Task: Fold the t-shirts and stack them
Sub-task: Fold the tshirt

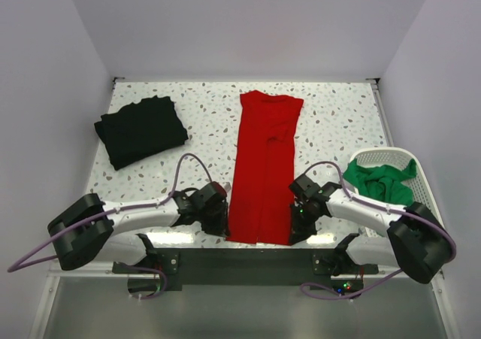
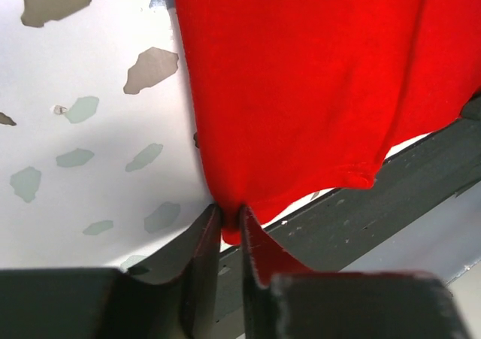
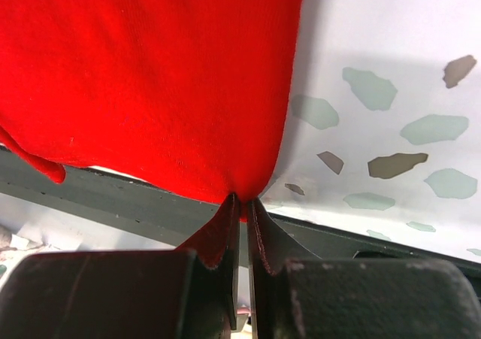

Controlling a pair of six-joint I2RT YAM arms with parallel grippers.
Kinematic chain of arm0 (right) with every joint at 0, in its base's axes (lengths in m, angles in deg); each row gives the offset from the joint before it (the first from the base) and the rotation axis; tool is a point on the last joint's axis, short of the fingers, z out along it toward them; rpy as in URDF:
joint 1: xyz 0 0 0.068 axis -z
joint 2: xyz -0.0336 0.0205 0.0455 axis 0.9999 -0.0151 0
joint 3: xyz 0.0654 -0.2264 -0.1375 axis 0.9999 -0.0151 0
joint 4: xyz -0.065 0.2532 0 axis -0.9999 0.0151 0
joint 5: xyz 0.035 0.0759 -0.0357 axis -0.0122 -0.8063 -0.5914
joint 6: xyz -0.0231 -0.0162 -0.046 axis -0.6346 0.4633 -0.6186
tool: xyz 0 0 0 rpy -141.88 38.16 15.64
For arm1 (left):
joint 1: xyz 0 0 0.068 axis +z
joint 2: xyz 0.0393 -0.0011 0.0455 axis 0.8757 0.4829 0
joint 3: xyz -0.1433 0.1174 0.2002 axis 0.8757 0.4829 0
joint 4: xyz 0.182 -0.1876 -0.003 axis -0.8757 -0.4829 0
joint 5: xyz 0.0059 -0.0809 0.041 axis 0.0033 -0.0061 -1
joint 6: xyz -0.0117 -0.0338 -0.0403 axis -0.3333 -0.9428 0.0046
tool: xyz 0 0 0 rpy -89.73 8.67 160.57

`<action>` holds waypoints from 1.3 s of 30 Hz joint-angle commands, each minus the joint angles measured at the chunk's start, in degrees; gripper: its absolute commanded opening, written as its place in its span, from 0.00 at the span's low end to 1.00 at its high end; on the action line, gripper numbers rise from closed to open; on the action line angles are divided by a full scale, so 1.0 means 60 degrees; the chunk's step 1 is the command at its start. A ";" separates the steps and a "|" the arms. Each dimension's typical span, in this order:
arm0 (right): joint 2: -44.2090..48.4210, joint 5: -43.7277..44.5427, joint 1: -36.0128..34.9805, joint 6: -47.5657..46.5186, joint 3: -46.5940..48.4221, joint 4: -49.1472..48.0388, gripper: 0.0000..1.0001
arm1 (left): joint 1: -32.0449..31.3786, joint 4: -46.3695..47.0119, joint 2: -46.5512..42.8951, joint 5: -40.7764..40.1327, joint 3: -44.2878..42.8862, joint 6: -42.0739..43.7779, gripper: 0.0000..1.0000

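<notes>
Left claw (image 2: 229, 222) is nearly closed, pinching the near-left hem corner of the red shirt (image 1: 264, 166). Right claw (image 3: 242, 204) is clamped tight on the near-right corner. The shirt lies mid-counter (image 1: 203, 128) as a long narrow strip, its long axis running from the near edge to the far one, with the collar end away from the arms and the hem reaching the near lip. A black shirt (image 1: 140, 131) sits folded at the far left, and a green shirt (image 1: 381, 180) lies crumpled in the basket (image 1: 398, 155) at right.
</notes>
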 commanded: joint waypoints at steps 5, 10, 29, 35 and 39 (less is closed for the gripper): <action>-0.0462 0.0188 -0.0041 -0.0313 0.0378 0.0095 0.01 | -0.0095 -0.0460 0.0525 0.0021 -0.0042 0.0191 0.00; -0.0478 -0.0017 -0.0041 -0.0489 0.0656 0.0811 0.00 | -0.0124 -0.0708 0.0511 0.0022 -0.0335 0.0425 0.00; 0.0066 0.2120 -0.0026 0.0126 0.3732 0.3201 0.00 | 0.0709 -0.1092 0.0218 -0.0829 -0.2855 0.0880 0.00; -0.0374 0.2722 0.0134 0.0448 0.4260 0.2821 0.00 | 0.1501 -0.0315 0.0525 -0.0389 -0.3059 0.1157 0.00; -0.0799 0.3015 0.0486 0.0420 0.4757 0.2528 0.00 | 0.1765 -0.0138 0.1357 -0.0315 -0.3703 0.1495 0.00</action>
